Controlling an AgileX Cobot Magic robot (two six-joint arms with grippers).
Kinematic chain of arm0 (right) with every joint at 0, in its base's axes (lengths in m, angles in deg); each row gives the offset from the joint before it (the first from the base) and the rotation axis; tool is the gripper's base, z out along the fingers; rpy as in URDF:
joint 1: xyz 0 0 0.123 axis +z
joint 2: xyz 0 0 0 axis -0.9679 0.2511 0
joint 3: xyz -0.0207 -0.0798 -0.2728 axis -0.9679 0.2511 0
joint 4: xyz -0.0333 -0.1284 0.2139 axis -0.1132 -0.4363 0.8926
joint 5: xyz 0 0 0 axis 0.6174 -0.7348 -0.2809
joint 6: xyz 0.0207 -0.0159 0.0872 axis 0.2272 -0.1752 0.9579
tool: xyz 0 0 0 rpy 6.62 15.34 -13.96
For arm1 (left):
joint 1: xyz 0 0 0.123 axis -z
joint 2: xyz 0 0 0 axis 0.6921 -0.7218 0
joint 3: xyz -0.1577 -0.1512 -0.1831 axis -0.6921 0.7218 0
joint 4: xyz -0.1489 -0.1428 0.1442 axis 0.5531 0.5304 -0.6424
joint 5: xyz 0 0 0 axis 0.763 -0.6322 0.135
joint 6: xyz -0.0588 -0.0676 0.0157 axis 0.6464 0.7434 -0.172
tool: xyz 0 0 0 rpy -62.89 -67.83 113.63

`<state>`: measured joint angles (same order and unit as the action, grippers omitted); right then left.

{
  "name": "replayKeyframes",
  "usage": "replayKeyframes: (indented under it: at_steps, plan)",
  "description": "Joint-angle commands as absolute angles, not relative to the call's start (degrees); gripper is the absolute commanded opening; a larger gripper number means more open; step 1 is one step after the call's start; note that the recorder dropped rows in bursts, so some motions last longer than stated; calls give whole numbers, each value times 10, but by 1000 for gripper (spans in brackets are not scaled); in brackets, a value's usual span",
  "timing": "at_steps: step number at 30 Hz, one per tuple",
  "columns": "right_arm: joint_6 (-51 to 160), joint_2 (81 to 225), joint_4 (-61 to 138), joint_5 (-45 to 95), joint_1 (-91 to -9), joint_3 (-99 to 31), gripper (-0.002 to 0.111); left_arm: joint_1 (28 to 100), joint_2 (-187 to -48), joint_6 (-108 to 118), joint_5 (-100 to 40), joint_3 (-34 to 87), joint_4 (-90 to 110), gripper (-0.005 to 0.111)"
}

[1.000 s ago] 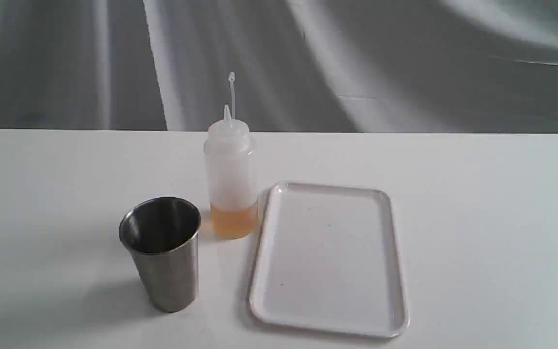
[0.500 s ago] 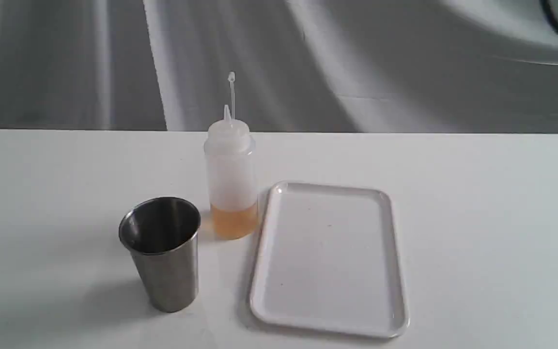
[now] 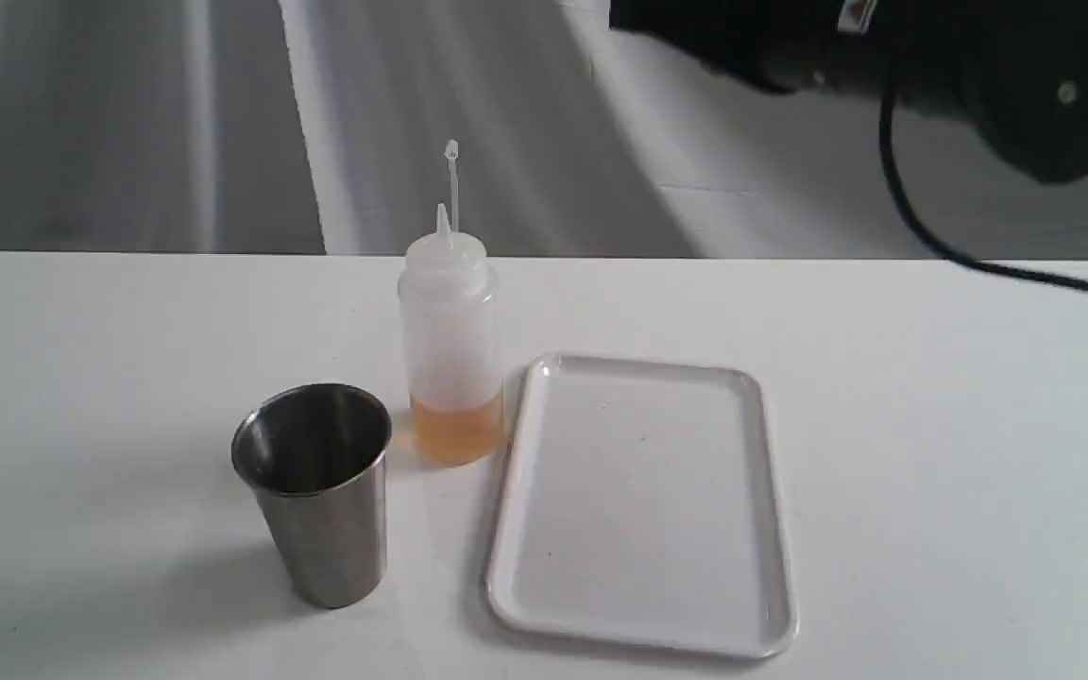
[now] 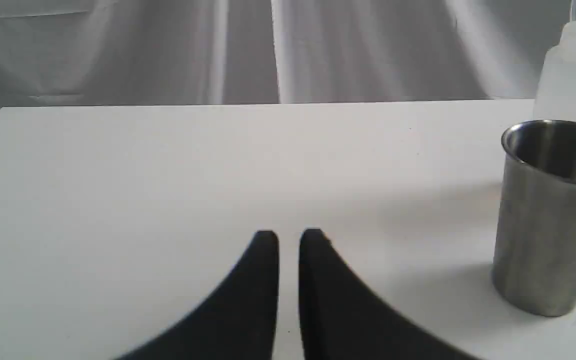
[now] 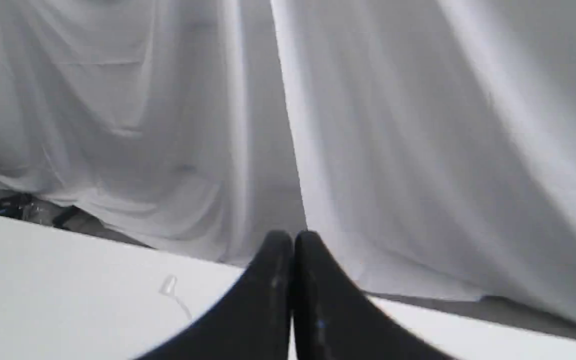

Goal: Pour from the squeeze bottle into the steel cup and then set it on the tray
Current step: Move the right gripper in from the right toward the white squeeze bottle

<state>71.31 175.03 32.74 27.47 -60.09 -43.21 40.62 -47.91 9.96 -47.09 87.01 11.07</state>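
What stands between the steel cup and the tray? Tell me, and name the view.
The squeeze bottle, set slightly farther back, stands between the steel cup and the tray; otherwise only bare table. The exterior view shows it.

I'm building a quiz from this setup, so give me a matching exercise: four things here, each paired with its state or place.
Things:
1. squeeze bottle
2. steel cup
3. tray
4. right gripper

States:
A. shut, holding nothing
B. upright, amber liquid at its bottom
C. flat on the table, nothing on it
D. upright, nearest the camera in the exterior view, left of the bottle

Pairs: 1-B, 2-D, 3-C, 4-A
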Motion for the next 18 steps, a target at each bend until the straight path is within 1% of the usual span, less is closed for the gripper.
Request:
replayKeyframes:
  at_steps: [1, 9, 14, 18]
  plan:
    - [705, 1768, 337, 335, -600, -386, 0, 411, -478, 102, -467, 873, 111, 8]
    - [672, 1808, 332, 503, -600, -290, 0, 411, -478, 101, -467, 873, 111, 8]
    - [659, 1842, 291, 658, -600, -229, 0, 411, -478, 101, -467, 873, 111, 8]
    - [648, 1867, 218, 657, -600, -219, 0, 411, -478, 101, -467, 873, 111, 8]
